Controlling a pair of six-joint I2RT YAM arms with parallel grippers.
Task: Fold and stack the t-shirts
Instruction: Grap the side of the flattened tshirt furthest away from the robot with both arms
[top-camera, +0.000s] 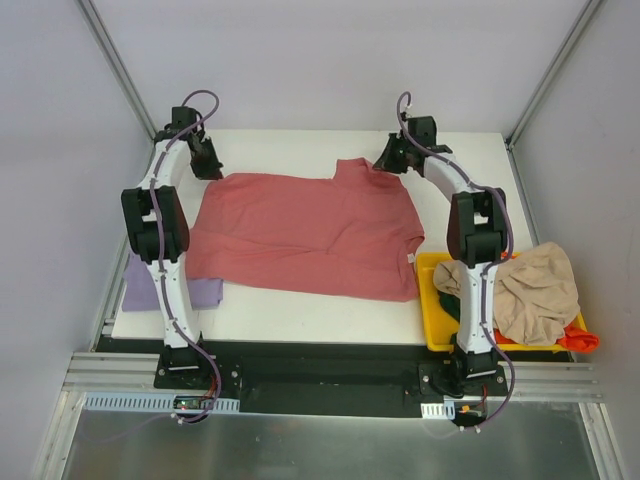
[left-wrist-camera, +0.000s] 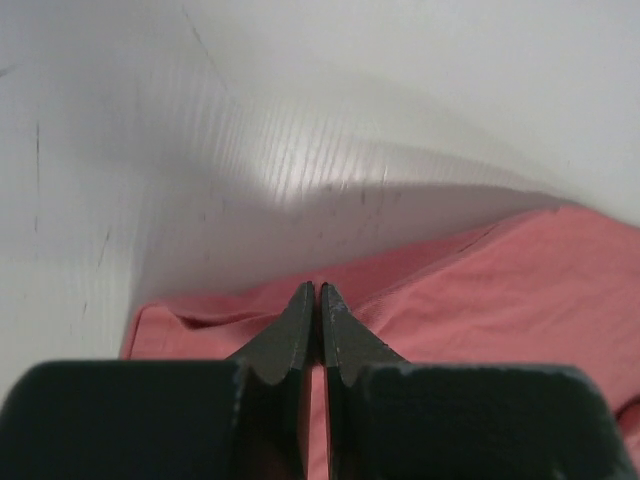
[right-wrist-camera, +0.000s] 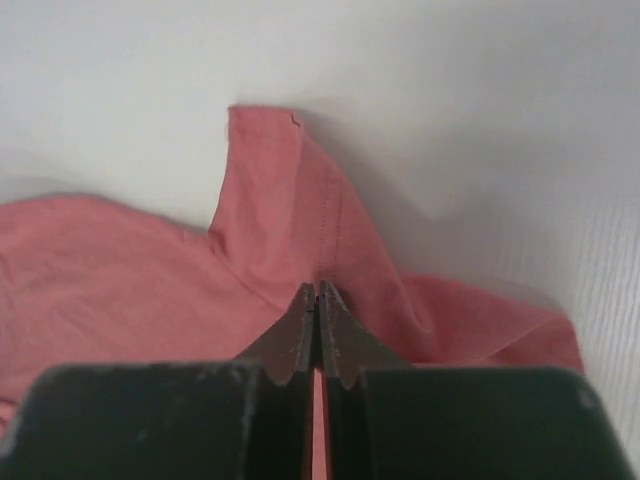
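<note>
Pinching pink shirt (top-camera: 300, 235) thinly at tips of left gripper (left-wrist-camera: 318, 289) and right gripper (right-wrist-camera: 318, 288); could slip out if lifted unevenly.

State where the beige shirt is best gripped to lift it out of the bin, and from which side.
Pinch a raised fold atop the beige shirt, coming straight down from above. It lies crumpled in a heap in the bin, with no flat hem or corner showing, and the bin's walls would likely block a sideways approach.
</note>
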